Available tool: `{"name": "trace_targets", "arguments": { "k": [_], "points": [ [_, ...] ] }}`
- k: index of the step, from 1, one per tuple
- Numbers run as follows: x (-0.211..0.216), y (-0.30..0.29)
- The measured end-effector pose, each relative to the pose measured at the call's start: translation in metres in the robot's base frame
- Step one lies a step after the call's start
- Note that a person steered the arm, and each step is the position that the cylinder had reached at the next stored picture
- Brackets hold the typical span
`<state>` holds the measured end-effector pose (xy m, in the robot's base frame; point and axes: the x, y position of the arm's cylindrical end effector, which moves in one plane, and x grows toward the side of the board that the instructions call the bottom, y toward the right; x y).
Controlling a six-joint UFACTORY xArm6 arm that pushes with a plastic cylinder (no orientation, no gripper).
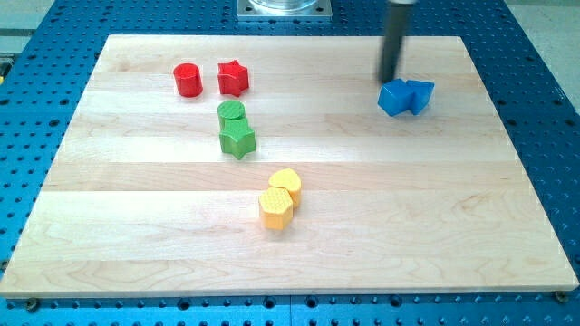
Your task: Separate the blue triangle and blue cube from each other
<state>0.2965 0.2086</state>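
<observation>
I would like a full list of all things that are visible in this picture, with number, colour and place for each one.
red cylinder: 1, red, upper left of the board
red star: 1, red, just right of the red cylinder
green cylinder: 1, green, below the red star
green star: 1, green, touching the green cylinder from below
yellow heart: 1, yellow, near the board's middle, lower part
yellow hexagon: 1, yellow, touching the yellow heart, lower left of it
blue triangle: 1, blue, upper right
blue cube: 1, blue, touching the blue triangle on its right
board: 1, light wood, fills most of the view
table: 1, blue with holes, around the board
my tip: 1, dark rod end, just above the blue cube
</observation>
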Motion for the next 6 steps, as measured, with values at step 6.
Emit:
{"name": "trace_targets", "arguments": {
  "k": [6],
  "points": [
    [0.063,-0.061]
  ]
}}
